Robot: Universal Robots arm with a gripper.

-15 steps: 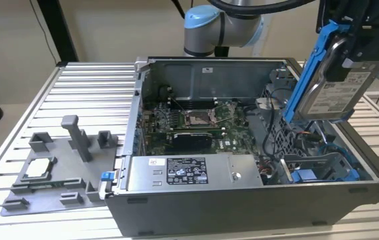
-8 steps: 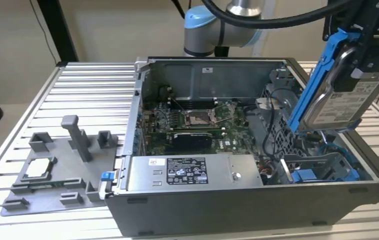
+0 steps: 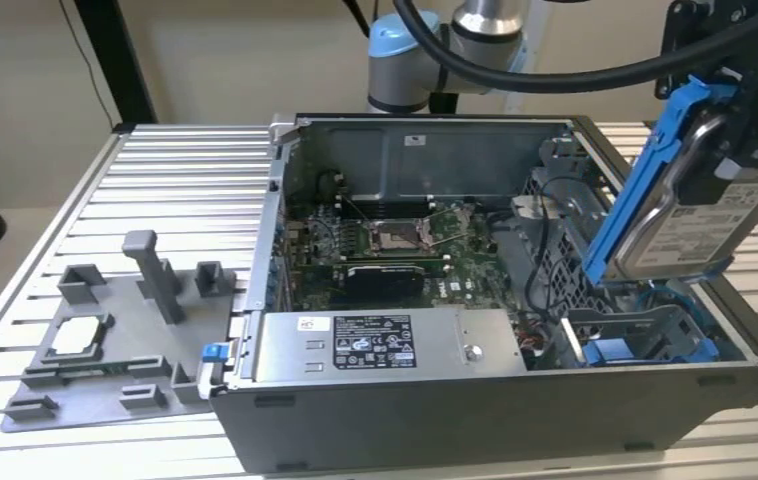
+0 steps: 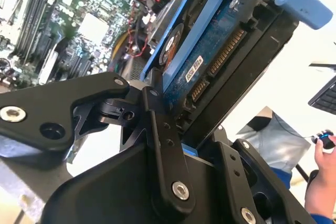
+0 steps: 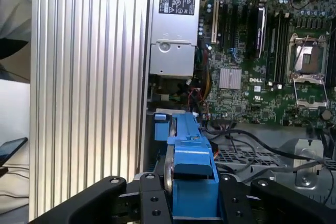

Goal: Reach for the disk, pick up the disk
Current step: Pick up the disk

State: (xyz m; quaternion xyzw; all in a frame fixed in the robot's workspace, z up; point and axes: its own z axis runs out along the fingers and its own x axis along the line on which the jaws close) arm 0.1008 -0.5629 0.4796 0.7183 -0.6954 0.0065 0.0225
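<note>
Black linkage bars of the pincer [image 4: 181,129] fill the foreground in both wrist views, clamped on the disk [image 3: 699,215], a flat silver-metal hard drive with a white printed label, framed by a blue plastic bracket. In the exterior view the disk hangs tilted, lifted clear above the open grey metal computer case [image 3: 486,420], over the blue plastic drive bay [image 3: 646,345] at about four o'clock of the case interior. The green motherboard [image 3: 406,235] lies well below, toward nine o'clock from the disk. The pick-up looks largely done.

The main risk, as I judge it, is slippage: the grip appears to bite only one end of the bracket, so the long, heavy body hangs off like a lever and could pivot or drop onto the bay or the red and yellow cables [image 4: 144,1] beneath. A swing toward the case wall could also knock the bracket's edge. The ribbed aluminium bench [image 3: 179,170] carries the case and a grey plastic fixture tray [image 3: 106,350] at eight o'clock, well apart.
</note>
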